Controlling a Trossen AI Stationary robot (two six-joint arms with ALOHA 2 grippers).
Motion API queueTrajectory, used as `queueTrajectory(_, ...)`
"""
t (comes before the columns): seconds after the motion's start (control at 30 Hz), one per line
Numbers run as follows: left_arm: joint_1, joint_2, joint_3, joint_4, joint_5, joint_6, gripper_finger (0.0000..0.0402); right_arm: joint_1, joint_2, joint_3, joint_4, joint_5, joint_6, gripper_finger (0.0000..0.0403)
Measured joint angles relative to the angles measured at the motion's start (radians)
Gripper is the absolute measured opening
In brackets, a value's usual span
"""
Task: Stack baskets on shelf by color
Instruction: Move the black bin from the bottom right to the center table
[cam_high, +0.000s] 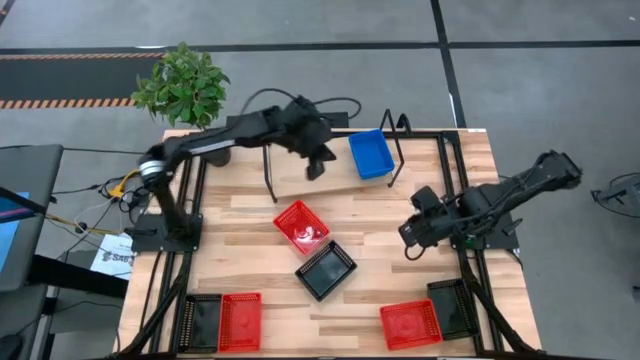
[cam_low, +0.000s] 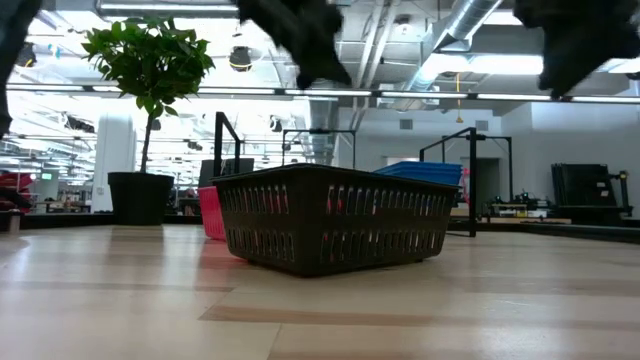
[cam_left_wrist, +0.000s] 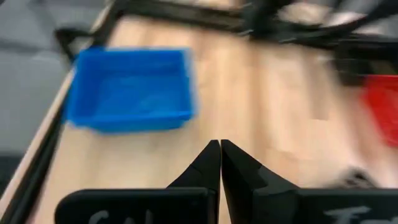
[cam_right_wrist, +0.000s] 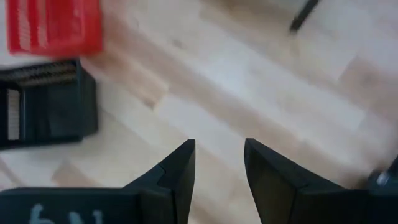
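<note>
A blue basket (cam_high: 371, 153) sits at the right end of the shelf (cam_high: 340, 182), which stands at the table's far side. My left gripper (cam_high: 316, 168) hovers shut over the shelf just left of this basket; its wrist view shows the blue basket (cam_left_wrist: 130, 90) ahead of the gripper (cam_left_wrist: 221, 149). A red basket (cam_high: 301, 225) and a black basket (cam_high: 326, 269) lie mid-table, touching at a corner. My right gripper (cam_high: 408, 246) hangs open above bare table on the right, seen in its wrist view (cam_right_wrist: 219, 149) near a black basket (cam_right_wrist: 43, 109).
A black (cam_high: 200, 322) and a red basket (cam_high: 240, 322) sit side by side at the near left corner. A red (cam_high: 410, 323) and a black one (cam_high: 452, 308) sit at the near right. A potted plant (cam_high: 185, 85) stands at the far left corner. Black frame rails (cam_high: 455, 200) line both sides.
</note>
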Motion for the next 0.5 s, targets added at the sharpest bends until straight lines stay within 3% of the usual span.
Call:
queueTrajectory(0.13,-0.07,-0.126,0.0,-0.088,0.096,0.041,0.0,0.086,0.001,-0.044,0.012,-0.102,0.112,0.0161)
queueTrajectory(0.23,-0.138,-0.211,0.0,-0.123,0.106,0.053,0.0,0.175,0.005,-0.072,0.037,-0.178,0.234,0.0161)
queueTrajectory(0.5,-0.343,-0.344,0.0,-0.189,-0.022,0.027,0.0,0.397,0.125,-0.078,0.167,-0.389,0.537,0.016)
